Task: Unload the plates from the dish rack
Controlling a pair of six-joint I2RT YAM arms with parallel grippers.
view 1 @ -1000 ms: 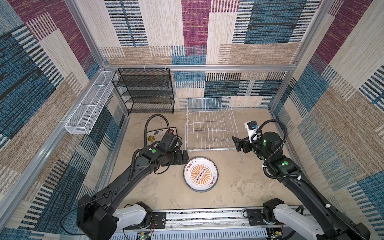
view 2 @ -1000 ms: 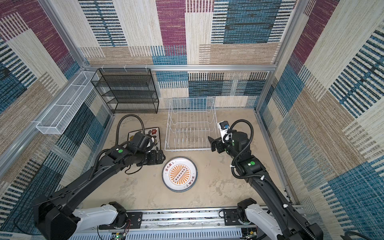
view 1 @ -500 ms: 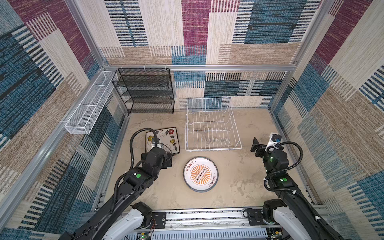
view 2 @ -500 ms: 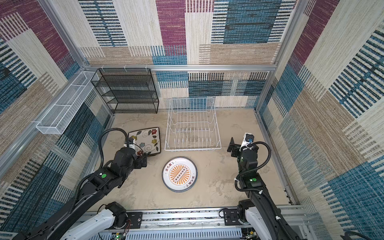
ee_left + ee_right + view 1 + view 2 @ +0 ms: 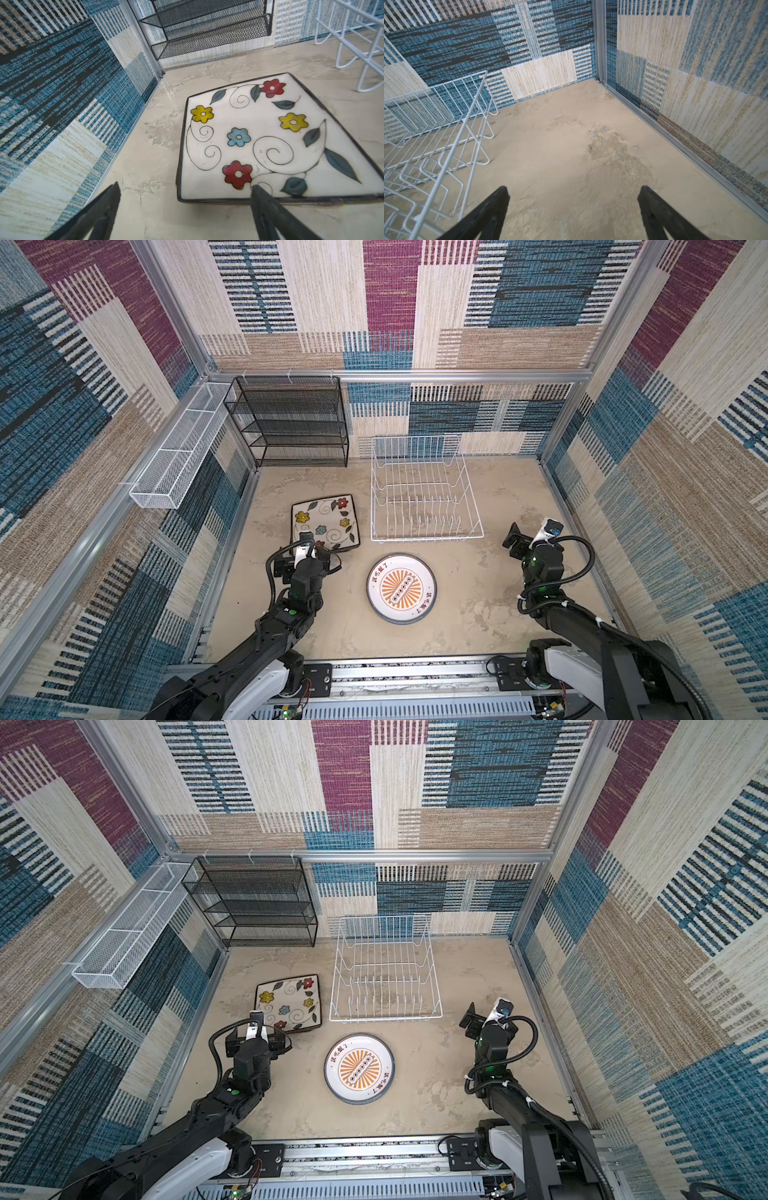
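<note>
The white wire dish rack (image 5: 426,489) (image 5: 384,969) stands at the back middle of the floor, and no plates stand in it. A square cream floral plate (image 5: 324,522) (image 5: 289,1000) (image 5: 259,141) lies flat to its left. A round white plate with an orange print (image 5: 401,588) (image 5: 359,1068) lies flat in front of the rack. My left gripper (image 5: 306,552) (image 5: 257,1032) (image 5: 186,186) hangs open at the square plate's near edge, holding nothing. My right gripper (image 5: 532,537) (image 5: 487,1020) (image 5: 574,188) is open over bare floor right of the rack (image 5: 446,135).
A black mesh shelf unit (image 5: 291,423) (image 5: 253,903) (image 5: 207,27) hangs on the back wall on the left. A long white mesh basket (image 5: 178,452) (image 5: 129,936) hangs on the left wall. Patterned walls enclose the sandy floor (image 5: 560,155) on three sides.
The left arm has drawn back leftward and toward the front, uncovering the square plate. The right gripper has moved right, away from the rack's front corner. Both stayed open.
</note>
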